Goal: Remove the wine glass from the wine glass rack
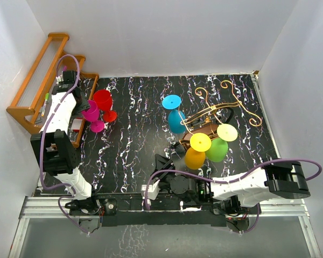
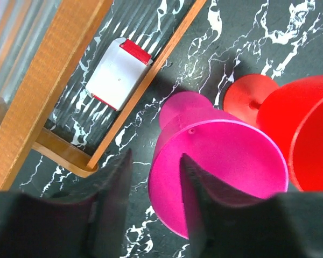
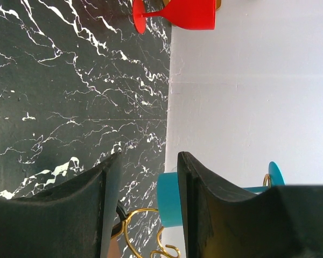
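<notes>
From here the black marbled tabletop point(image 1: 134, 156) fills most of my top view, and the wine glass rack point(image 1: 211, 110) stands right of centre on it, its gold wire rails running out to curly ends. My right gripper point(image 3: 148, 161) points past the rack with its jaws parted and nothing between them. My left gripper point(image 2: 156, 156), well apart at the far left, is likewise released. One finger crosses in front of a magenta glass point(image 2: 220, 156) standing beside a red glass point(image 2: 307, 129), and I cannot tell whether it touches. Three glasses hang bowl-down from the rails: a blue wine glass point(image 1: 176, 121) nearest the right gripper, then an orange glass point(image 1: 194, 158) and a green glass point(image 1: 218, 150) close together. I take the blue one as my target. It looks like opaque moulded plastic, so I expect it to be light, rigid, smooth enough to slip, and less fragile than real glass. The bowl seems wide for my jaws. I would pinch the thin stem point(image 3: 254, 189) just below the rails and slide the foot point(image 1: 171, 101) along them to the open end without tugging the light rack.
</notes>
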Available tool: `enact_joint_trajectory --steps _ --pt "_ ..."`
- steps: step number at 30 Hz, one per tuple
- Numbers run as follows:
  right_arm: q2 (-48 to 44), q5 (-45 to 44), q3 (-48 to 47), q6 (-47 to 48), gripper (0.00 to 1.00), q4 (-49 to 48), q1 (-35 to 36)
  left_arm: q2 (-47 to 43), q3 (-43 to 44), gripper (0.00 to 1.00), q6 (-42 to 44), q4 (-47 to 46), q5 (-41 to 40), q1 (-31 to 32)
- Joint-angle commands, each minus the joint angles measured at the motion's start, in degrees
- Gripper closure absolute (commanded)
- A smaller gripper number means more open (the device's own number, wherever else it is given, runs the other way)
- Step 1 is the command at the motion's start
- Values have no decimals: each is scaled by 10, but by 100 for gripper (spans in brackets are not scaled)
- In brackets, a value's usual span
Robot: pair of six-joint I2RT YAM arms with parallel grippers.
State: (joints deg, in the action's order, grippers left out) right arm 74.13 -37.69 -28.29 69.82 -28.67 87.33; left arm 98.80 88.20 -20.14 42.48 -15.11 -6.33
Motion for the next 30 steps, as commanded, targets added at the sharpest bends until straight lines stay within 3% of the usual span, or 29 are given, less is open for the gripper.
enact_joint_trajectory --steps 1,10,16,19,21,24,28,30 --pt "-9 -5 -16 -18 53 -27 3 -24 26 56 -1 19 -14 -5" --pt "-11 29 -126 -96 53 47 3 -136 27 52 -14 38 27 -6" --pt "29 10 -341 -193 51 136 -8 -306 -88 48 -54 -54 149 -5" --pt "77 -10 -490 -290 50 227 -52 -362 -130 47 -72 -82 185 -6" --pt "107 18 -608 -416 50 333 -125 -379 -141 47 -80 -87 214 -5" --pt "155 134 -792 -617 51 513 -274 -383 -152 47 -91 -90 273 -6" --pt "193 389 -940 -826 51 663 -487 -393 -177 48 -99 -105 331 -5" --pt "195 558 -923 -935 55 680 -603 -401 -194 48 -105 -117 355 -6"
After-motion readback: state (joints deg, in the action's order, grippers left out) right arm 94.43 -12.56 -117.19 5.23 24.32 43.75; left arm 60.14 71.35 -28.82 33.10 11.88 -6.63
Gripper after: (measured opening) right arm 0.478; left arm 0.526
